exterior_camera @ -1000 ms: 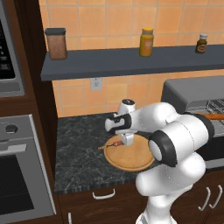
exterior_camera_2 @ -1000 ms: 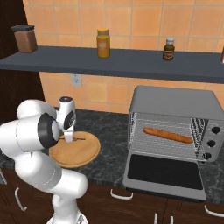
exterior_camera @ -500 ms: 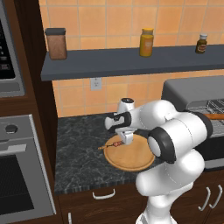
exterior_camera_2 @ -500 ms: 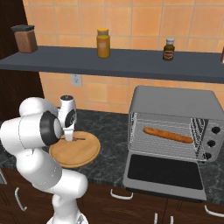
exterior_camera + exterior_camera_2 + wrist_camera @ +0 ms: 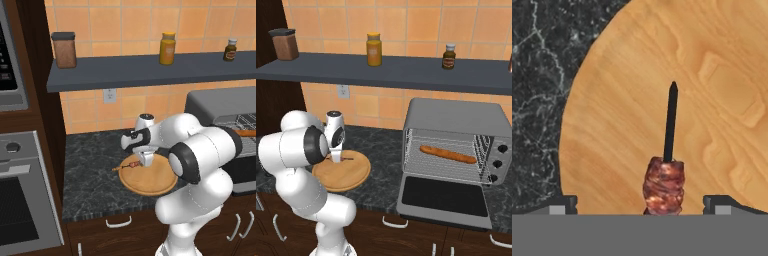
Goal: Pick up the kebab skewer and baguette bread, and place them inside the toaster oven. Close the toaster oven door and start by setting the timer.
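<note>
Baguette bread already lies on the wire rack inside the toaster oven, at the right end of the dark stone counter. Toaster oven door hangs fully open, flat toward the front. So approx. one of four steps looks done; skewer, door & timer are left.

Kebab skewer rests on a round wooden board, left of the oven & well apart from it. In the left base view its stick lies near the board's left rim, one end poking out over the counter.

White arm reaches down over the board w/ the gripper low, right at the skewer. In the hand view the two dark fingertips stand wide apart at bottom left & right, w/ the meat chunk between them and touching neither, so the pincer is spread, holding nothing. Dark stick tip points away up the frame.

Judgement: grasp on the skewer is about to happen, not yet made. After that: carry it right to the rack beside the loaf, lift the door shut, turn a knob on the oven's right panel for the timer.

A jar & bottles sit on the shelf above, not part of the job.
</note>
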You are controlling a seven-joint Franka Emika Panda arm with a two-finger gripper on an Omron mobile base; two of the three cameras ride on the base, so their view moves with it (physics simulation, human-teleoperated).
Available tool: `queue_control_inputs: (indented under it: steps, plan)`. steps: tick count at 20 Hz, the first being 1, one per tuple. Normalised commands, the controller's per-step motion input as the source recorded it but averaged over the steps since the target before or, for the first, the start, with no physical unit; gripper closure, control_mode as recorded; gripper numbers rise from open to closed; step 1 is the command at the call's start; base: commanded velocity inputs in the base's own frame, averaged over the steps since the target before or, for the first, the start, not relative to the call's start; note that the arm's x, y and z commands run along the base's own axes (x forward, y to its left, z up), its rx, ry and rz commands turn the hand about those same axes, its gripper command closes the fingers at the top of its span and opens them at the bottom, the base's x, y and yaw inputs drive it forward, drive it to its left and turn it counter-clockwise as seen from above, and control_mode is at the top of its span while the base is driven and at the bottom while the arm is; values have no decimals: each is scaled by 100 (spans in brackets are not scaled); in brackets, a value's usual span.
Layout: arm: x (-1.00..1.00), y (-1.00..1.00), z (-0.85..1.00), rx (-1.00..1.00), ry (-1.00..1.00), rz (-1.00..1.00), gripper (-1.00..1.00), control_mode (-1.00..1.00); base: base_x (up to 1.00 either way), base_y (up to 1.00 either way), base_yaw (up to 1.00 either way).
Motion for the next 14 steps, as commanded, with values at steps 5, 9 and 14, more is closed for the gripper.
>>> queue_control_inputs:
  steps: [5, 9, 14]
  plan:
    - [0, 0, -32, 0, 0, 0, -100, -100, 0, 0, 0]
    - [0, 0, -25, -1, -1, 0, -100, -100, 0, 0, 0]
    - [0, 0, 0, 0, 0, 0, -100, -100, 0, 0, 0]
